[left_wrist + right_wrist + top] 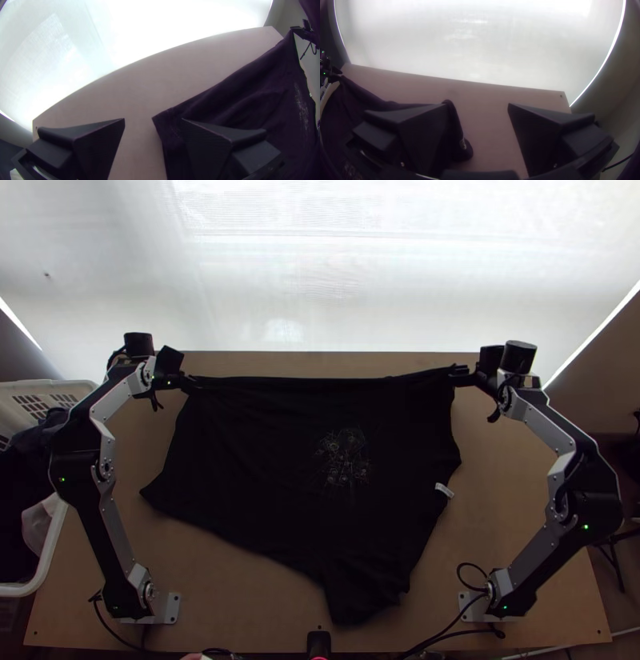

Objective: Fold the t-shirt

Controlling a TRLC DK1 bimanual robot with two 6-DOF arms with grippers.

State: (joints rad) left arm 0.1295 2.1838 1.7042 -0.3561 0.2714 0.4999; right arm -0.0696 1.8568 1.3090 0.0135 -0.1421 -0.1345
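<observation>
The black t-shirt (264, 452) lies spread on the table, its far edge running nearly straight between the grippers and a narrower part pointing to the near edge. At its far left corner is my left gripper (190, 382); my right gripper (459, 373) is at the far right corner. In the left wrist view, the left gripper (153, 119) stands open, with a corner of the t-shirt (233, 100) between its fingers and passing by one. Open too is the right gripper (476, 104) in the right wrist view, with the t-shirt (457, 133) beside and partly behind one finger.
A white basket (50, 556) holding dark and light cloth stands left of the table (240, 596). Behind the table's far edge hangs a bright white sheet (320, 284). Cables lie near the right arm's base. Bare wood borders the t-shirt on both sides.
</observation>
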